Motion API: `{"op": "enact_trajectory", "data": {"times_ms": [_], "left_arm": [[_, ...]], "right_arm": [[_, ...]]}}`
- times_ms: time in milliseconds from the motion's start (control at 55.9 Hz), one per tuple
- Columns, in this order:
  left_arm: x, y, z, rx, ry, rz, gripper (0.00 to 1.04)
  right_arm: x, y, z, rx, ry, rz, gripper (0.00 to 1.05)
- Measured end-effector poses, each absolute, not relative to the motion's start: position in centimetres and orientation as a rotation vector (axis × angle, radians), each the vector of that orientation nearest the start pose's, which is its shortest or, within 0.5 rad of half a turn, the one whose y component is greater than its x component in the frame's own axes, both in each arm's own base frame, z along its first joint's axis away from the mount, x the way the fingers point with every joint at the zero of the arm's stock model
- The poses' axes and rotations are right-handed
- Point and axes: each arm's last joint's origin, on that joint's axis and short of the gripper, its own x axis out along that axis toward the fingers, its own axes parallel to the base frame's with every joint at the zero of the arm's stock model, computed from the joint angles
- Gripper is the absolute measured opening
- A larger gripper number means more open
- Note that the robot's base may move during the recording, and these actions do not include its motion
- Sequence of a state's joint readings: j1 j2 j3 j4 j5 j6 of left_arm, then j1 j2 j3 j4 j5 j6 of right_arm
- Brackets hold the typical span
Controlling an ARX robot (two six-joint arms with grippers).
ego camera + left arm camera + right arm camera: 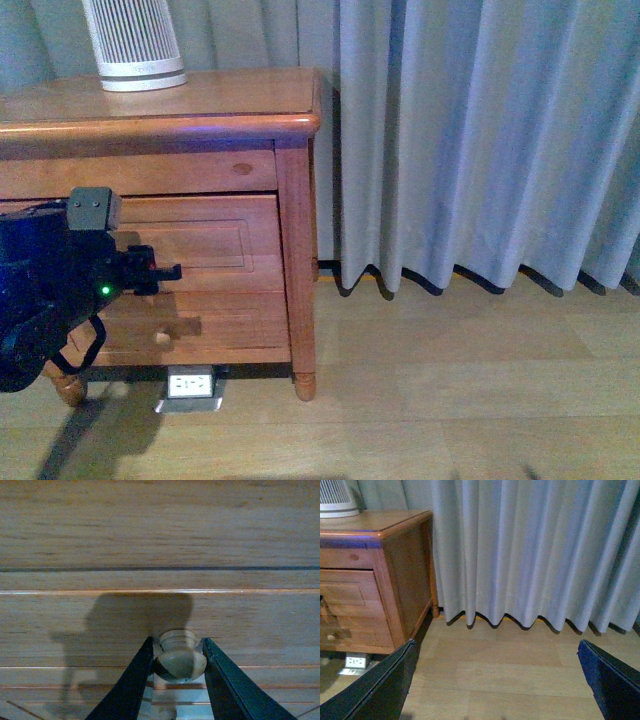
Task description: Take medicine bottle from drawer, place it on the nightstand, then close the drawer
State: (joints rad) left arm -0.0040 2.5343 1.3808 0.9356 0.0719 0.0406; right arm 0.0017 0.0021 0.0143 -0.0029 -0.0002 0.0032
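**Front view.**
- Nightstand (230,95): a ribbed white device (135,45) stands at the back of its top.
- Drawer (215,240): a single one under the top. Its front looks shut or nearly so, though the arm hides part of it.
- Left gripper (172,271): at the drawer front, above the lower knob (162,338).
- Medicine bottle: not visible in any view, presumably inside the drawer.
- Right arm: not in view.

**Left wrist view.**
- Knob (178,661): sits between the two dark fingers (131,685), both touching its rounded sides. The fingers are clenched on the knob.
- Risk: the knob is small, smooth and bulbous, and the contact lies near the finger ends. A pull off the drawer's line, or a hasty one, may let the pads slide off.
- Risk: a jerk may set a light bottle rolling or toppling inside, making it harder to pick up.
- Risk: pulling too far may bring the drawer off its runners.

**Right wrist view.**
- Right gripper (496,647): fingers spread wide with nothing between them. It hangs over bare floor (510,675) by the curtain (530,550), well apart from the nightstand.
- Risk: its reach to the drawer crosses towards the left arm, and the two may collide.
- Risk: when the bottle is set down, the device on top may be knocked.
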Motion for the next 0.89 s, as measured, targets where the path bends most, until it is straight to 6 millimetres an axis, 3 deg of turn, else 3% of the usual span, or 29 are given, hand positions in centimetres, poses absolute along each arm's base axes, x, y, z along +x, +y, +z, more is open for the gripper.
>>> {"op": "enact_trajectory", "data": {"times_ms": [268, 411, 895], "left_arm": [[48.5, -0.4, 3.3, 0.034, 0.214, -0.079, 0.26], [47.4, -0.6, 3.3, 0.036, 0.200, -0.073, 0.25], [35.8, -1.7, 2.9, 0.076, 0.272, -0.041, 0.25]], "right_arm": [[9.7, 0.0, 16.8, 0.003, -0.010, 0.002, 0.98], [9.7, 0.0, 16.8, 0.003, -0.010, 0.002, 0.98], [9.7, 0.0, 16.8, 0.003, -0.009, 0.002, 0.98]]}}
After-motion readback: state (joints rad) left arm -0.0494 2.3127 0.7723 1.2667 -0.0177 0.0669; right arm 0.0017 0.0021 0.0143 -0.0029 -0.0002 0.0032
